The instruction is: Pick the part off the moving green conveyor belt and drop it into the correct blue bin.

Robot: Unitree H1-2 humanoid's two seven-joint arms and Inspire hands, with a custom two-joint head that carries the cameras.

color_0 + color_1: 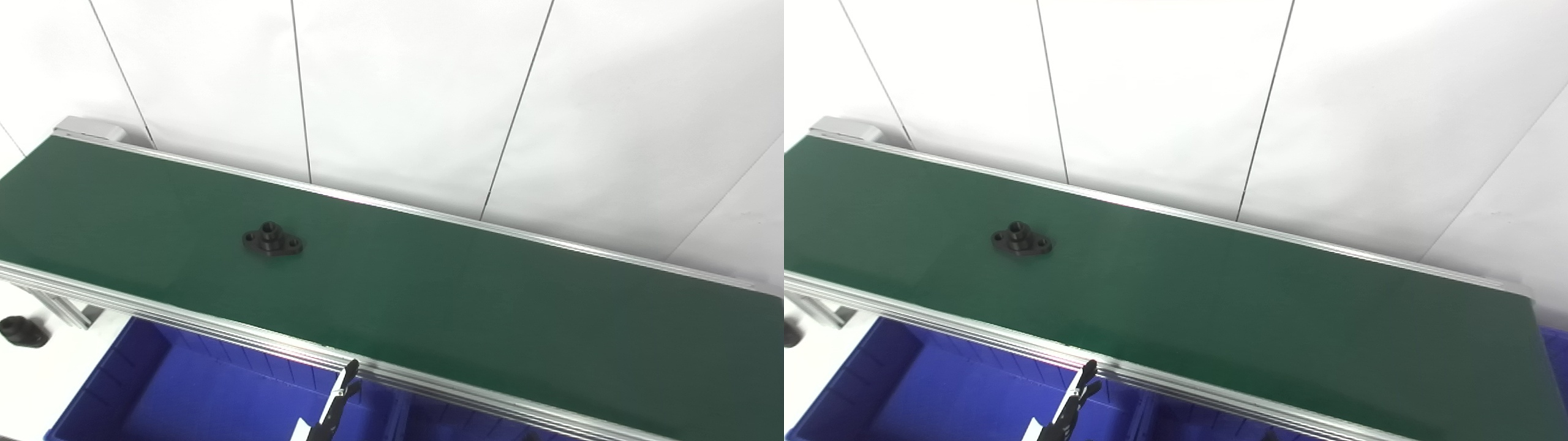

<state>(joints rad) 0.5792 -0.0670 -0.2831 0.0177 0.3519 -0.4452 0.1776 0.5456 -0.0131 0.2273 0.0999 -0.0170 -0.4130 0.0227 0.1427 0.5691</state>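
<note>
One black flanged part (272, 239) lies flat mid-belt on your green conveyor (490, 306), above the blue bins (184, 392) placed to catch drops; only a robot hand (334, 407) sliver shows, its state untellable.

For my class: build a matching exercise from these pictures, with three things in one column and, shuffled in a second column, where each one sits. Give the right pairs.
Things:
1. black flanged part
2. blue bin
3. robot's gripper finger

Places:
A. below the belt's near rail
B. lying on the green conveyor belt
C. at the bin's edge, just under the rail

Pairs: 1-B, 2-A, 3-C
</note>
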